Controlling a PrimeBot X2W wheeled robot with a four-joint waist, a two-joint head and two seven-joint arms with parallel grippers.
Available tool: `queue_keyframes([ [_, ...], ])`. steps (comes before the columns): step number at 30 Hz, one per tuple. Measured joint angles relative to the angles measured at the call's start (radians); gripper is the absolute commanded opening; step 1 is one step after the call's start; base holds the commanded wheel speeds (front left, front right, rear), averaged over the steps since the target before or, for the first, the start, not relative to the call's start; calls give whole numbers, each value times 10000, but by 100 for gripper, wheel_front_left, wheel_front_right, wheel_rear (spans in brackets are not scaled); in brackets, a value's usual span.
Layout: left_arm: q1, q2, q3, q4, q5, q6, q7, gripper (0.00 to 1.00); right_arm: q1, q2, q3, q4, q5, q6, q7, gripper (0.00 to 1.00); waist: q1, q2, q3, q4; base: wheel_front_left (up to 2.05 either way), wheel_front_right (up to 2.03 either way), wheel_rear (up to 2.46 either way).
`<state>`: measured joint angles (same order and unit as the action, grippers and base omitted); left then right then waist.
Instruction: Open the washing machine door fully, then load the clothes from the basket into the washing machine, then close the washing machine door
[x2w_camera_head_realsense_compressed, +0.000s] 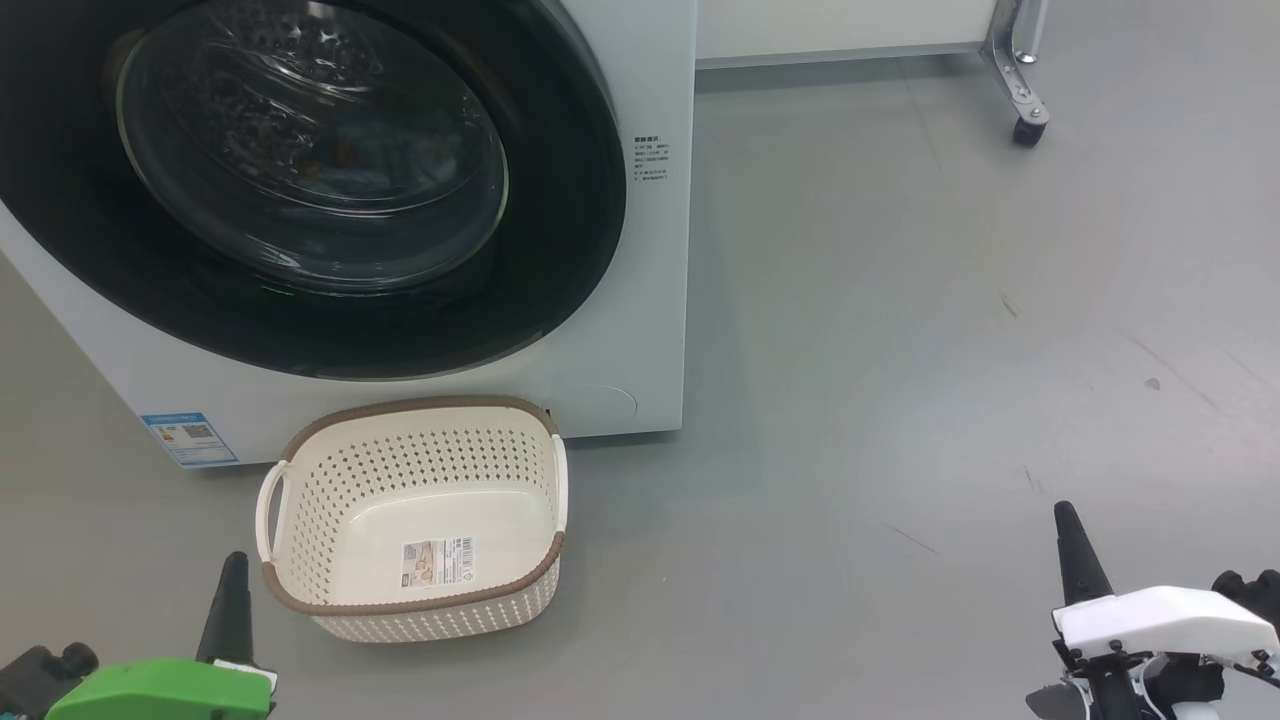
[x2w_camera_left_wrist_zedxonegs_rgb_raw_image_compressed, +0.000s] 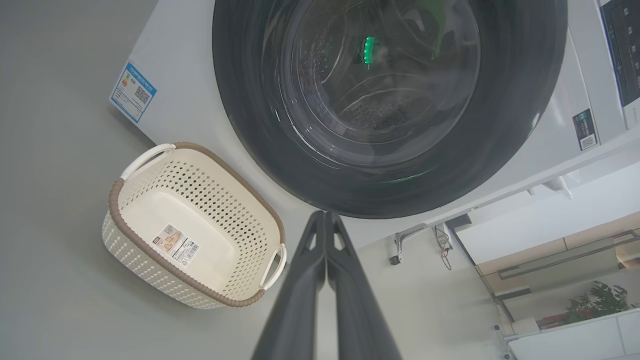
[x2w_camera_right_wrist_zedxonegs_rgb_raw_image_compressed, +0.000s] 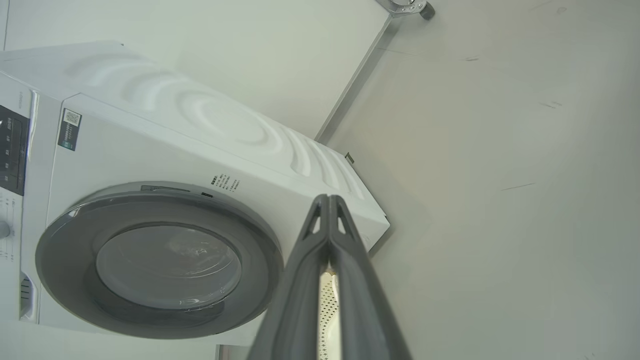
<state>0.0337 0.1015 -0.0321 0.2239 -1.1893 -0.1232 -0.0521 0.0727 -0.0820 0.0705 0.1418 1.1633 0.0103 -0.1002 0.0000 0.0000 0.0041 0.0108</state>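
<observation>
The white washing machine (x2w_camera_head_realsense_compressed: 655, 300) stands at the upper left, and the washing machine door (x2w_camera_head_realsense_compressed: 575, 250), with its black rim and clear glass bowl, lies flush against the front. Behind the glass a dim bluish patch with orange-brown specks, the clothes (x2w_camera_head_realsense_compressed: 345, 170), lies in the drum. The cream basket (x2w_camera_head_realsense_compressed: 400, 500) sits empty on the floor below the door, label sticker showing. My left gripper (x2w_camera_head_realsense_compressed: 234, 562) is shut with nothing in it, just left of the basket. My right gripper (x2w_camera_head_realsense_compressed: 1066, 512) is shut and empty, far right. The wrist views show the door (x2w_camera_left_wrist_zedxonegs_rgb_raw_image_compressed: 505, 150) (x2w_camera_right_wrist_zedxonegs_rgb_raw_image_compressed: 65, 250), the basket (x2w_camera_left_wrist_zedxonegs_rgb_raw_image_compressed: 165, 210) and the shut fingers (x2w_camera_left_wrist_zedxonegs_rgb_raw_image_compressed: 345, 280) (x2w_camera_right_wrist_zedxonegs_rgb_raw_image_compressed: 350, 280).
A metal leg on a caster (x2w_camera_head_realsense_compressed: 1028, 125) stands at the back right under a white panel (x2w_camera_head_realsense_compressed: 840, 25). Open grey floor (x2w_camera_head_realsense_compressed: 950, 350) spreads to the right of the machine. A blue sticker (x2w_camera_head_realsense_compressed: 190, 438) sits low on the machine's front.
</observation>
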Motion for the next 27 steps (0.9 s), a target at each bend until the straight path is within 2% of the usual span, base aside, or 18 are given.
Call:
queue_keyframes([
  [27, -593, -232, 449, 324, -3154, 0, 882, 0, -733, -261, -543, 656, 3862, 688, 773, 0, 0, 0, -2, -75, 0, 0, 0],
])
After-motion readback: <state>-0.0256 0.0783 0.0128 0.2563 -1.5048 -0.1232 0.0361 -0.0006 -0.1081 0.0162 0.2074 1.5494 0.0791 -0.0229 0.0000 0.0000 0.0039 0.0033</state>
